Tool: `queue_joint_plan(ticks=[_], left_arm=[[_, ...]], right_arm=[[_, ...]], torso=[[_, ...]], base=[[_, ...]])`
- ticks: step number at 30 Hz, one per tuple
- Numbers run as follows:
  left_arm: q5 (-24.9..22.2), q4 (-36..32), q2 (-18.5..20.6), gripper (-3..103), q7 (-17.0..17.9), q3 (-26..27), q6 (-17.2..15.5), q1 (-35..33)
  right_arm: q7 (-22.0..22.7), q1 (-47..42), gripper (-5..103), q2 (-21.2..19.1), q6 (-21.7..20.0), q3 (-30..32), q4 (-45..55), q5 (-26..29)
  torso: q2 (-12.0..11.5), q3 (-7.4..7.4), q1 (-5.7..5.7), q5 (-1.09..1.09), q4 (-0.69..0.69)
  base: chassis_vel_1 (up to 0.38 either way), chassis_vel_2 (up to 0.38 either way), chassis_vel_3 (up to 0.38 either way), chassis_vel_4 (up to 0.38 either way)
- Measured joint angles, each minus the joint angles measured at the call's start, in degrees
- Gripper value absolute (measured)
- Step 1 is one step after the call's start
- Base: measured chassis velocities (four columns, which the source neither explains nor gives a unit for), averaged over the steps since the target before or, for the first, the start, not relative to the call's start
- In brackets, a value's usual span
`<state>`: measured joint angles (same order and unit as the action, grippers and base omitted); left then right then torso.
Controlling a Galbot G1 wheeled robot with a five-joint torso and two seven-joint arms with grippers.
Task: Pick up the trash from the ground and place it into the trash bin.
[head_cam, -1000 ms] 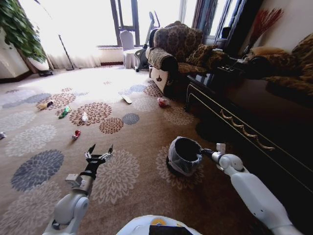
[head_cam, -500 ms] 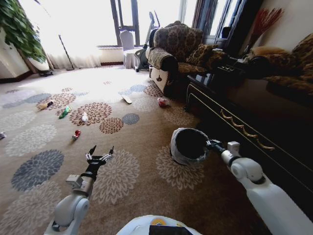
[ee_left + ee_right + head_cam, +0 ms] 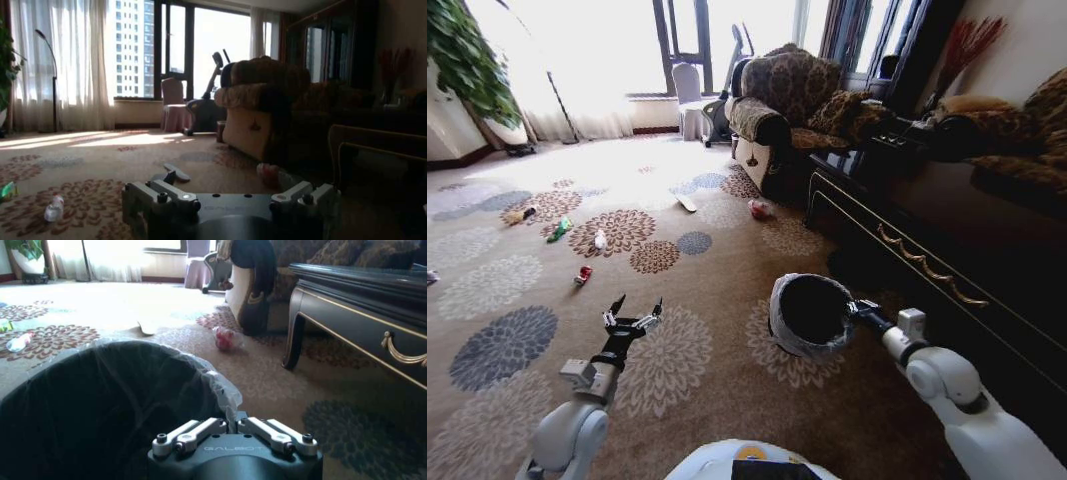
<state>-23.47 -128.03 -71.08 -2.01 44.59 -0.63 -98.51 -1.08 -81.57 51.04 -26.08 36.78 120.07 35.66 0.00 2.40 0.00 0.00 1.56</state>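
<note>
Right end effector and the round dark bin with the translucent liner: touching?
Touching. The right wrist view shows the right end effector shut on the lined rim of the round dark bin.

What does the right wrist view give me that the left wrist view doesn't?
Right wrist alone: the right gripper shut on the trash bin rim, the grey bag liner pinched between its fingers, and the dark cabinet with its gold handle. Left wrist alone: the left gripper base, nothing held. Both: the red-and-white wad by the armchair, and a small white bottle on the carpet.
</note>
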Motion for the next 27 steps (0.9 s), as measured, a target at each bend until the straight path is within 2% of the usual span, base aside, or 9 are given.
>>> queue_joint_plan(ticks=[27], left_arm=[[1.96,-1.10,-1.77,100,0.11,-0.46,-0.20,-0.39]], right_arm=[[0.03,-0.82,3,-1.61,2.00,-0.01,-1.25,0.14]], torso=[[0.00,0.01,0.00,0.01,0.00]], base=[[-0.128,0.134,0.129,-0.132]])
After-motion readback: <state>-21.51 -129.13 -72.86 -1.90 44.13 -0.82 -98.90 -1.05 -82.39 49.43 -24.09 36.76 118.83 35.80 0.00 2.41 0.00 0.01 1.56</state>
